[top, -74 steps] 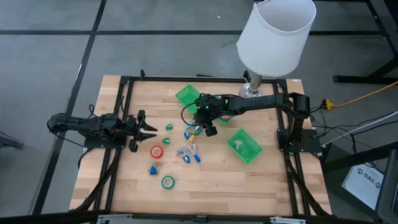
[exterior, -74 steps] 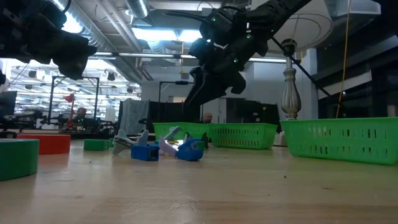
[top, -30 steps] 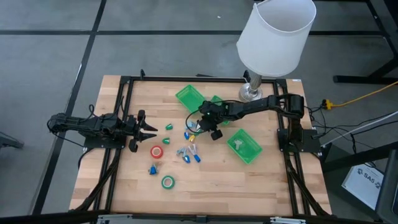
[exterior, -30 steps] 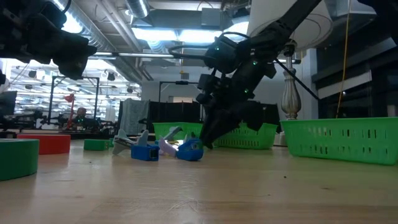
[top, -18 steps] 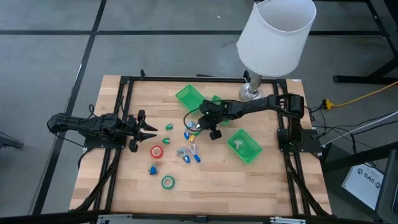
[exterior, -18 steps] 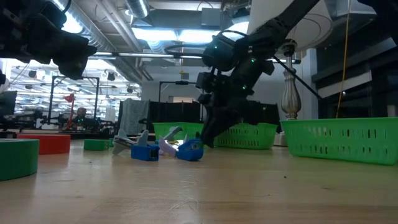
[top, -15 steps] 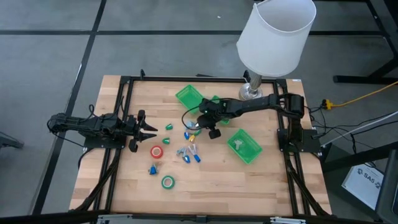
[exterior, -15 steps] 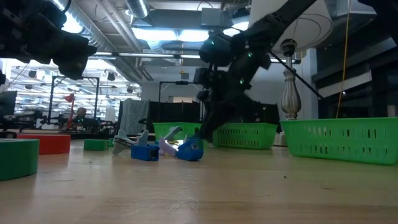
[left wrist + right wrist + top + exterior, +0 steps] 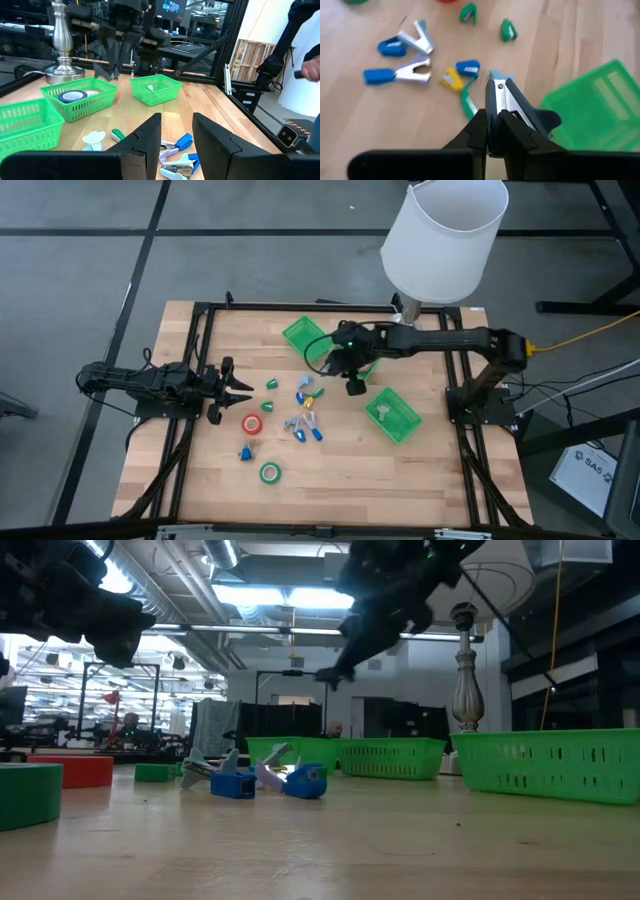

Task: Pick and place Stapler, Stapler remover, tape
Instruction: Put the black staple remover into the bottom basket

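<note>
My right gripper [image 9: 492, 131] is shut on a staple remover [image 9: 506, 102] with silver jaws and dark wings. It hangs high over the table in the low view [image 9: 335, 668], near the far green trays in the high view [image 9: 335, 363]. More staple removers [image 9: 306, 430] and small staplers [image 9: 304, 392] lie flat on the wood. A red tape roll [image 9: 251, 423] and a green one [image 9: 270, 472] lie flat nearer the left. My left gripper [image 9: 240, 388] waits open at the table's left side [image 9: 177, 135]. My right gripper pinches the staple remover between its two fingers [image 9: 479, 131], away from its hinge end [image 9: 494, 114]. The fingers point down at the table from above. The silver jaws [image 9: 501, 90] and the dark wings [image 9: 542, 120] stick out past the fingertips. The remover is lifted clear of the table.
Three green trays stand toward the far and right side [image 9: 303, 335] [image 9: 356, 358] [image 9: 393, 413]; one holds a blue tape roll [image 9: 72, 95]. A lamp with a white shade [image 9: 445, 235] stands at the far edge. Small green pieces [image 9: 271, 384] lie near the left gripper.
My right gripper has risen from the cluster of removers on the table, carrying one staple remover up with it, and has moved a little to the right. The other removers and staplers have stayed where they lay.
</note>
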Action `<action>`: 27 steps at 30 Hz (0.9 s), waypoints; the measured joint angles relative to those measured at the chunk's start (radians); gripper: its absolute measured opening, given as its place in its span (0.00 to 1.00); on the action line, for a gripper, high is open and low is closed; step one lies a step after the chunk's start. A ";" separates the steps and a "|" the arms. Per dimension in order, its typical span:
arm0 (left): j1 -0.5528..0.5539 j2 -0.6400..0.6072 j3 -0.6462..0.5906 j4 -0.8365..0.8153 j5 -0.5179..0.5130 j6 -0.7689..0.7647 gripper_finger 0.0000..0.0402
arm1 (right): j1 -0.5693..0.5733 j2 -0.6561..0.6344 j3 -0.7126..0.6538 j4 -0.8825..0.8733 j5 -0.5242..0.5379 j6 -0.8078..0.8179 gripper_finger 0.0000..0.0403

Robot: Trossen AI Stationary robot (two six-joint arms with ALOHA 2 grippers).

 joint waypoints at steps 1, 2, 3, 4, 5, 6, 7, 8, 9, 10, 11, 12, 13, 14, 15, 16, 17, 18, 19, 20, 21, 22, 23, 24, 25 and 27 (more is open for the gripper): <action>0.000 0.000 0.000 0.000 0.000 0.000 0.27 | 0.000 -0.018 0.000 -0.029 0.000 0.002 0.08; 0.000 0.000 0.000 0.000 0.000 0.000 0.27 | 0.000 -0.034 0.000 -0.051 0.000 0.002 0.08; 0.000 0.000 0.000 0.000 0.000 0.000 0.27 | 0.000 -0.051 -0.001 -0.078 0.000 0.003 0.08; 0.000 0.000 0.000 0.000 0.000 0.000 0.27 | 0.000 -0.072 -0.007 -0.104 0.000 0.008 0.08; 0.000 0.000 0.000 0.000 0.000 0.000 0.27 | 0.000 -0.092 -0.017 -0.116 0.000 0.016 0.08; 0.000 0.000 0.000 0.000 0.000 0.000 0.27 | 0.000 -0.115 -0.033 -0.120 0.000 0.024 0.08; 0.000 0.000 0.000 0.000 0.000 0.000 0.27 | 0.000 -0.141 -0.056 -0.124 0.000 0.040 0.09; 0.000 0.000 0.000 0.000 0.000 0.000 0.27 | 0.000 -0.169 -0.081 -0.128 0.000 0.056 0.09; 0.000 0.000 0.000 0.000 0.000 0.000 0.27 | 0.000 -0.197 -0.107 -0.127 0.000 0.075 0.09; 0.000 0.000 0.000 0.000 0.000 0.000 0.27 | 0.000 -0.228 -0.137 -0.122 0.000 0.097 0.09; 0.000 0.000 0.000 0.000 0.000 0.000 0.27 | 0.000 -0.260 -0.170 -0.126 0.001 0.123 0.09; 0.000 0.000 0.000 0.000 0.000 0.000 0.27 | 0.000 -0.290 -0.201 -0.128 0.001 0.155 0.09; 0.000 0.000 0.000 0.000 0.000 0.000 0.27 | 0.001 -0.320 -0.232 -0.127 0.001 0.190 0.09; 0.000 0.000 0.000 0.000 0.000 0.000 0.27 | 0.007 -0.350 -0.262 -0.127 0.004 0.229 0.09; 0.000 0.000 0.000 0.000 0.000 0.000 0.27 | 0.015 -0.381 -0.290 -0.127 0.015 0.272 0.09; 0.000 0.000 0.000 0.000 0.000 0.000 0.27 | 0.025 -0.412 -0.317 -0.127 0.023 0.311 0.09; 0.000 0.000 0.000 0.000 0.000 0.000 0.27 | 0.040 -0.441 -0.341 -0.126 0.032 0.346 0.09; 0.000 0.000 0.000 0.000 0.000 0.000 0.27 | 0.054 -0.470 -0.364 -0.126 0.037 0.382 0.09; 0.000 0.000 0.000 0.000 0.000 0.000 0.27 | 0.071 -0.497 -0.385 -0.130 0.044 0.417 0.09; 0.000 0.000 0.000 0.000 0.000 0.000 0.27 | 0.088 -0.522 -0.404 -0.134 0.043 0.451 0.09; 0.000 0.000 0.000 0.000 0.000 0.000 0.27 | 0.105 -0.545 -0.421 -0.135 0.043 0.487 0.09; 0.000 0.000 0.000 0.000 0.000 0.000 0.27 | 0.123 -0.565 -0.436 -0.141 0.044 0.522 0.09; 0.000 0.000 0.000 0.000 0.000 0.000 0.27 | 0.141 -0.584 -0.451 -0.149 0.046 0.555 0.09; 0.000 0.000 0.000 0.000 0.000 0.000 0.27 | 0.161 -0.599 -0.463 -0.161 0.046 0.586 0.09; 0.000 0.000 0.000 0.000 0.000 0.000 0.27 | 0.179 -0.611 -0.474 -0.172 0.046 0.616 0.09; 0.000 0.000 0.000 0.000 0.000 0.000 0.27 | 0.214 -0.629 -0.496 -0.192 0.046 0.667 0.10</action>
